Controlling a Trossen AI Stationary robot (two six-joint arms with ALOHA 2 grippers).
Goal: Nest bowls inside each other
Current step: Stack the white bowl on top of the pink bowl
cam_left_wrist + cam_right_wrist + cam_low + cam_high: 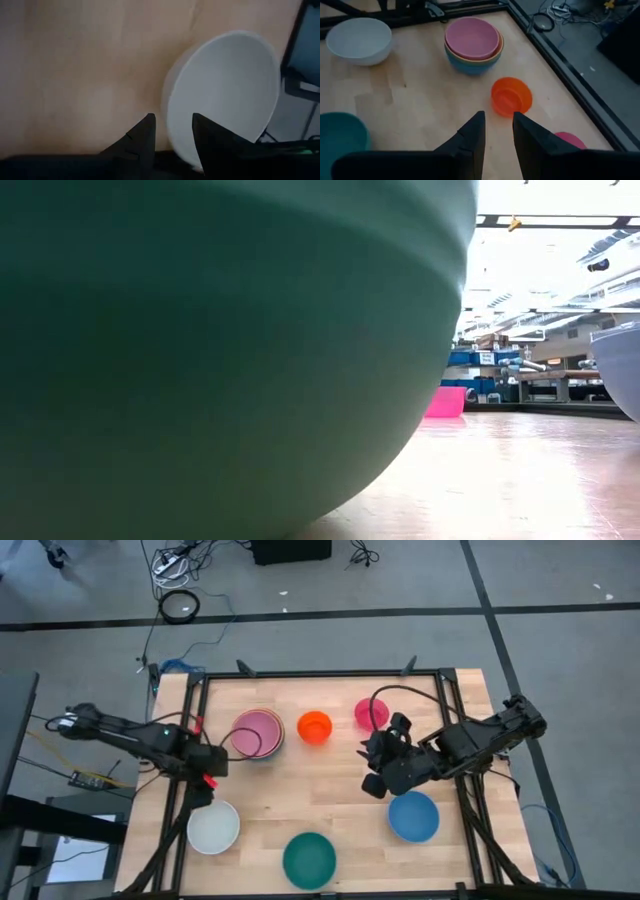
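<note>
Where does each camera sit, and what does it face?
High: overhead, looking down on both arms and the wooden table.
Low: tabletop level, blocked by the round teal plastic bowl.
Left wrist: over the round white plastic bowl, own fingers visible.
Right wrist: faces the small orange plastic bowl; shares the white bowl.

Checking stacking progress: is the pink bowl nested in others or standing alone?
Nested. The pink bowl sits inside a stack, with another bowl's rim and a light blue bowl showing beneath it.
</note>
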